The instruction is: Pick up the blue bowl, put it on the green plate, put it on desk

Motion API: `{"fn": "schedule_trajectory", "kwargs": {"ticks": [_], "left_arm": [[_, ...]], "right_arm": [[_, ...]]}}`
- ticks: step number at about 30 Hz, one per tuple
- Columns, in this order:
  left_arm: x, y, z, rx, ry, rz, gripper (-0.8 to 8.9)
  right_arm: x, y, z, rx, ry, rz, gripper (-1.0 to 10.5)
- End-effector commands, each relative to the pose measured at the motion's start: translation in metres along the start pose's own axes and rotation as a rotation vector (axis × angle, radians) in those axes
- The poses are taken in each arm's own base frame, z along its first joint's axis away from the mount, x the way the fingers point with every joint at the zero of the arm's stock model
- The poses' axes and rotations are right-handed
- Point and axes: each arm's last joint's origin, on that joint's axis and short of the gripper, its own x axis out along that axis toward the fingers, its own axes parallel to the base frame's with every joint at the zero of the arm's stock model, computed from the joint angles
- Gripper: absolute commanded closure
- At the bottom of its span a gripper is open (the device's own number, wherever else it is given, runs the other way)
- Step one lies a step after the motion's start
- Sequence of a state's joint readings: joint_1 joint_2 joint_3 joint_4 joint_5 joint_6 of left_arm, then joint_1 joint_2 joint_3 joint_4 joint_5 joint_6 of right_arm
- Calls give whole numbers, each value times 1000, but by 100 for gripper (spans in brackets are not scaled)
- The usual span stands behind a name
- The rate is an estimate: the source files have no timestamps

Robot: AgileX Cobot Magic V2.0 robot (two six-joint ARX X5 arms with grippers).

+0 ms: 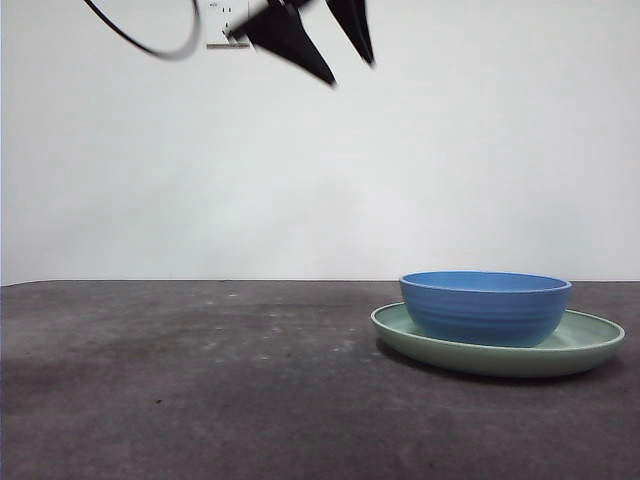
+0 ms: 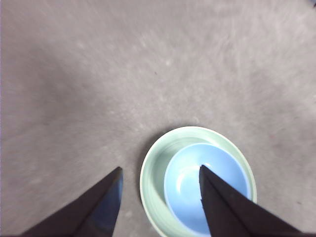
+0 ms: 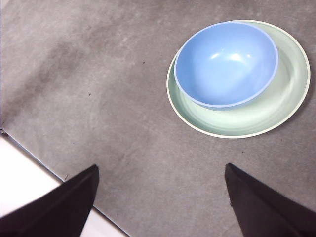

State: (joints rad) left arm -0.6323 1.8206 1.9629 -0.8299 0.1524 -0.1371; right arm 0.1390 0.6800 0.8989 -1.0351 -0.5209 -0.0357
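The blue bowl [image 1: 485,307] sits inside the green plate [image 1: 592,345], off-centre toward one side of the plate's well, and the pair rests on the counter [image 1: 200,380] toward its right side in the front view, well clear of the near edge. The first placement looks finished; the step in hand is judged to be drawing the left hand back, with the bowl left on the plate.

The left hand [image 2: 159,183] hangs high above the bowl with its jaws spread and nothing between them; it shows at the top of the front view [image 1: 350,60]. The right hand [image 3: 160,180] waits near the counter's edge, jaws also spread and holding nothing.

To do this well, the left hand should come straight down so one jaw goes inside the bowl and one outside its wall, on the side away from the plate's rim, then pinch firmly and lift vertically so the plate is not dragged. The glossy wall may slip.

Count: one bowl, one plate, two hands.
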Motion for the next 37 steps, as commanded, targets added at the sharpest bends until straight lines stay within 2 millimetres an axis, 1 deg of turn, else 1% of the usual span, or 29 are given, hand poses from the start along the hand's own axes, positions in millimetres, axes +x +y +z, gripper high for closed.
{"fn": "schedule_trajectory", "kwargs": {"ticks": [1, 5, 9, 12, 15, 17, 19, 23, 26, 29, 31, 33, 37], "left_arm": [[-27, -6, 7, 44, -47, -10, 561], [-59, -10, 2, 76, -48, -10, 561], [-79, -11, -13, 96, -52, -11, 561], [-89, -9, -33, 103, -61, -12, 561], [-97, -7, -60, 109, -57, -32, 561], [-101, -7, -79, 113, -49, -76, 561], [-104, -6, -98, 114, -40, -109, 561], [-108, -2, -134, 111, -27, -119, 561], [-107, 0, -158, 109, -12, -181, 564], [-106, 2, -179, 106, 7, -227, 564], [-105, 2, -189, 102, 28, -251, 564], [-103, 2, -195, 98, 45, -277, 564], [-102, 2, -196, 96, 55, -318, 565]], "right_arm": [[-3, 2, 4, -6, -21, 4, 536], [-3, 2, 4, -6, -21, 4, 536], [-3, 2, 4, -7, -21, 4, 536], [-3, 2, 4, -7, -21, 4, 536], [-3, 2, 4, -7, -21, 4, 536], [-3, 2, 4, -10, -21, 3, 536], [-3, 2, 4, -10, -21, 3, 536], [-3, 2, 4, -10, -21, 3, 536], [-3, 2, 4, -10, -21, 4, 536], [-3, 2, 4, -9, -20, 4, 536], [-3, 2, 4, -9, -20, 4, 536], [-3, 2, 4, -9, -19, 4, 536], [-3, 2, 4, -8, -19, 4, 536]]}}
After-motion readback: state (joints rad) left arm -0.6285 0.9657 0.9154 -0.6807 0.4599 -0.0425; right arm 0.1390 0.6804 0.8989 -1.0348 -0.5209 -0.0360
